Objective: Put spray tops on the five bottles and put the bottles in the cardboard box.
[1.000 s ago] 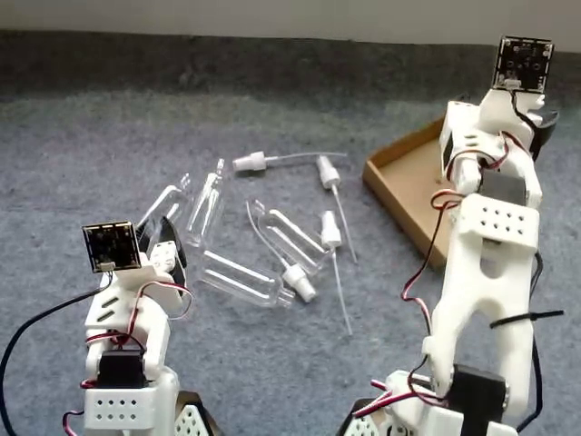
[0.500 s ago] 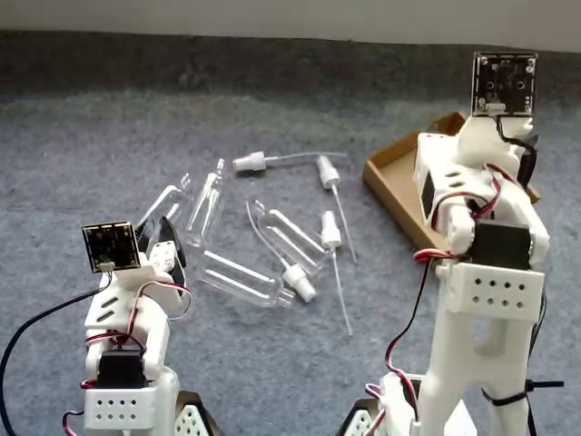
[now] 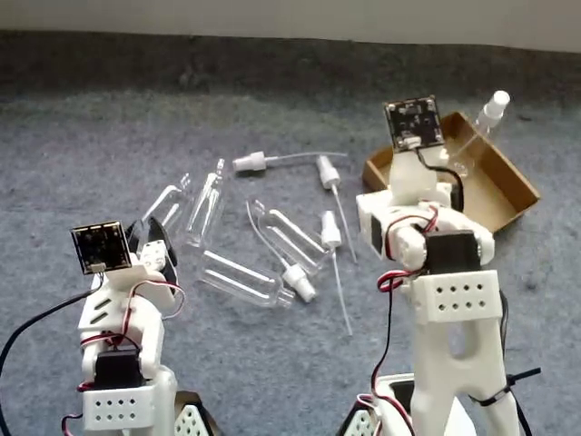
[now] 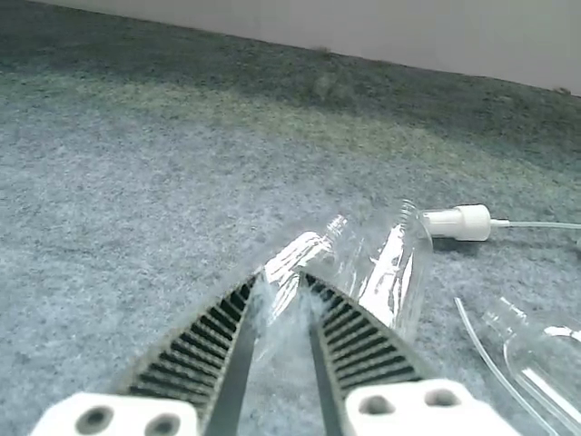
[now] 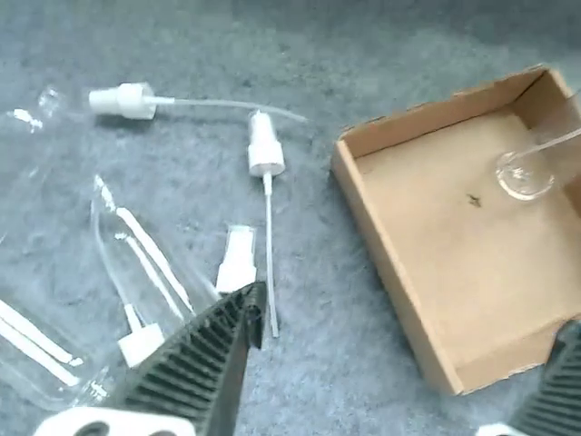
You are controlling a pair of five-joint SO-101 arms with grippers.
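A: What's underneath everything?
B: A grey carpet-like cloth (image 3: 109,136), matt and fuzzy.
A: And the clear bottle (image 4: 289,262) just beyond the left gripper (image 4: 281,282)?
B: Glossy and smooth. Glass or plastic, I can't tell. The fingers (image 4: 204,343) are black, ribbed and matt, on smooth white plastic.
A: At far right?
B: A flat brown cardboard box (image 5: 436,236), matt paper. The white spray top (image 3: 252,163) is smooth plastic.

Robotics test bench in a lab or hobby room, not a home or kitchen. Evidence: two white plastic arms, left arm (image 3: 118,363) and right arm (image 3: 454,309), with exposed servos, loose red and black wiring (image 3: 392,272) and a bare camera board (image 3: 100,247) on each wrist. The table (image 3: 109,136) is covered in grey carpet-like felt and runs to a plain pale wall (image 3: 272,16). Test props lie on it: clear bottles (image 3: 241,277), spray tops (image 3: 250,163), a shallow cardboard box (image 3: 508,173).
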